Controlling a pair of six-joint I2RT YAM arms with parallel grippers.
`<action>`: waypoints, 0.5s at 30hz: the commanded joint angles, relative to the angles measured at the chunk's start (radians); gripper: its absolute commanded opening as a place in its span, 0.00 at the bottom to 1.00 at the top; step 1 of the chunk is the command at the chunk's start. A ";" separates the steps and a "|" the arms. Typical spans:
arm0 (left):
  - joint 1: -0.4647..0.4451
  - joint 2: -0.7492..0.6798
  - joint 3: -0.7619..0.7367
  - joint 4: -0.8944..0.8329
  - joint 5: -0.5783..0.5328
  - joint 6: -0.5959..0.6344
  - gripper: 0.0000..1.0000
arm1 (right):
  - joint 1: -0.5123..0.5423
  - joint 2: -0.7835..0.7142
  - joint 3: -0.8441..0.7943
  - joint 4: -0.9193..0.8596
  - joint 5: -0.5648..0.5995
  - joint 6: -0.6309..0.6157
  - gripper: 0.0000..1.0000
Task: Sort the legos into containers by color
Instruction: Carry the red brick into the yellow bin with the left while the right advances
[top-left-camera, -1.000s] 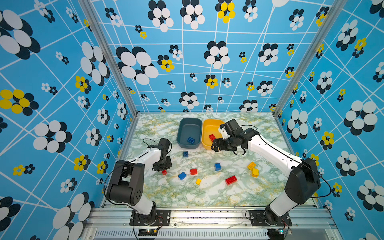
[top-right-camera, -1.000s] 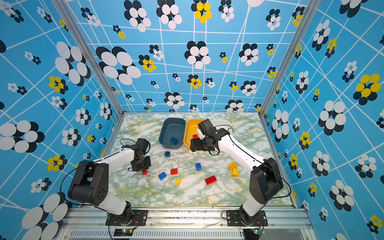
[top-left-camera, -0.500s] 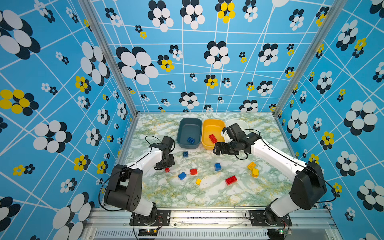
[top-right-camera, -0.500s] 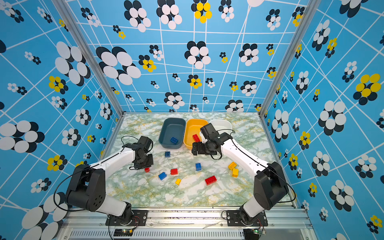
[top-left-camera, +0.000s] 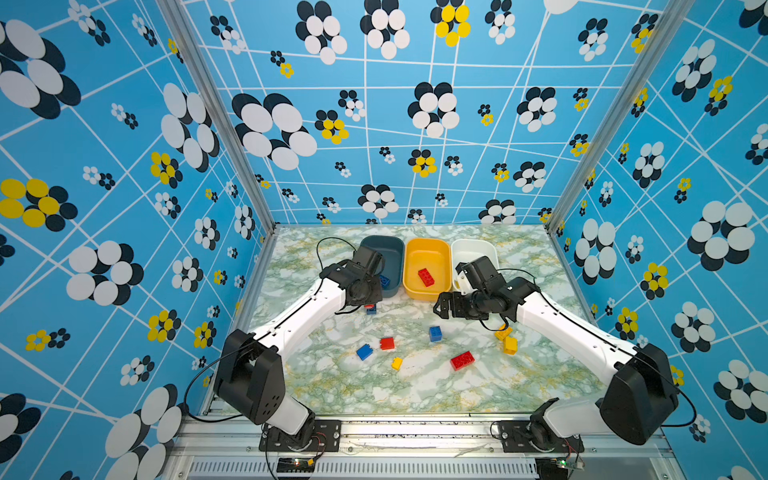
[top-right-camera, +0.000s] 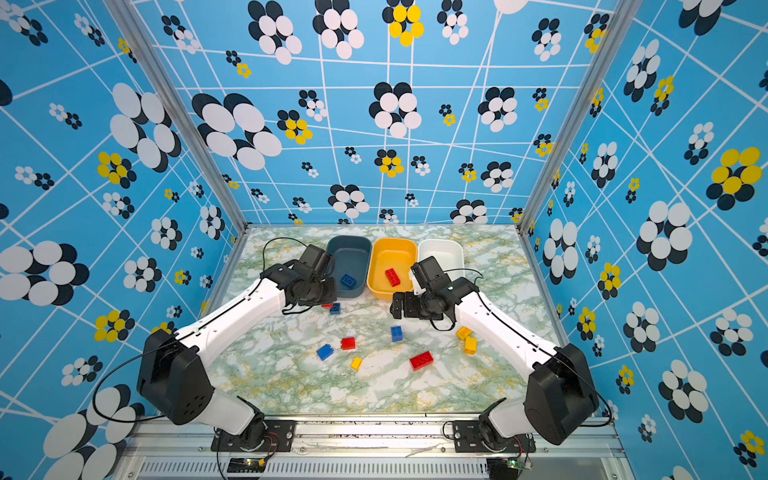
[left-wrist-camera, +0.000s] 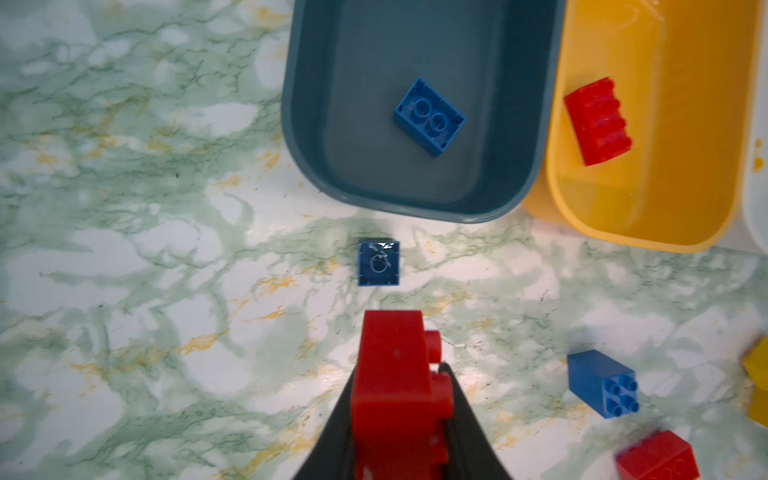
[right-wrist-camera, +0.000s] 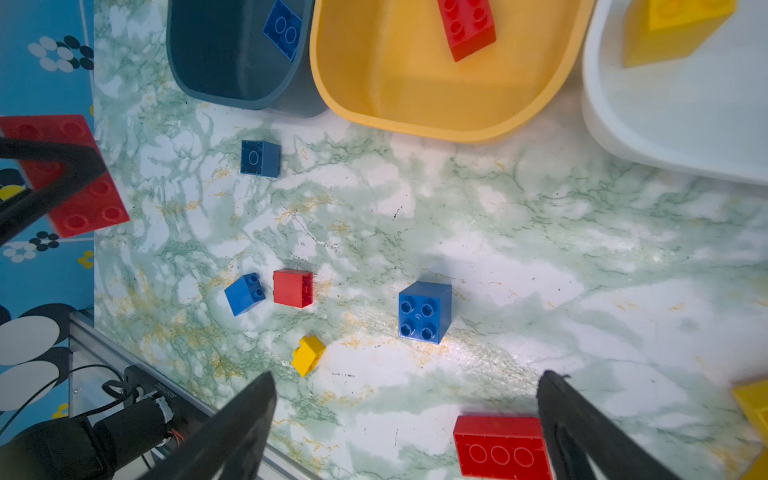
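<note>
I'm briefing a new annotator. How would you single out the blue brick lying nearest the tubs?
Find the dark teal tub at the back of the marbled table. On the table just in front of its near rim lies a small square blue brick. Unlike the two blue bricks farther forward, it lies hollow side up.
</note>
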 joint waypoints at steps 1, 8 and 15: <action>-0.036 0.063 0.080 -0.013 -0.011 -0.020 0.11 | -0.016 -0.043 -0.029 0.008 0.010 0.024 0.99; -0.079 0.231 0.287 0.018 0.041 -0.008 0.11 | -0.047 -0.108 -0.075 0.001 0.024 0.048 0.99; -0.098 0.409 0.512 0.004 0.086 0.018 0.11 | -0.071 -0.137 -0.098 0.001 0.032 0.066 0.99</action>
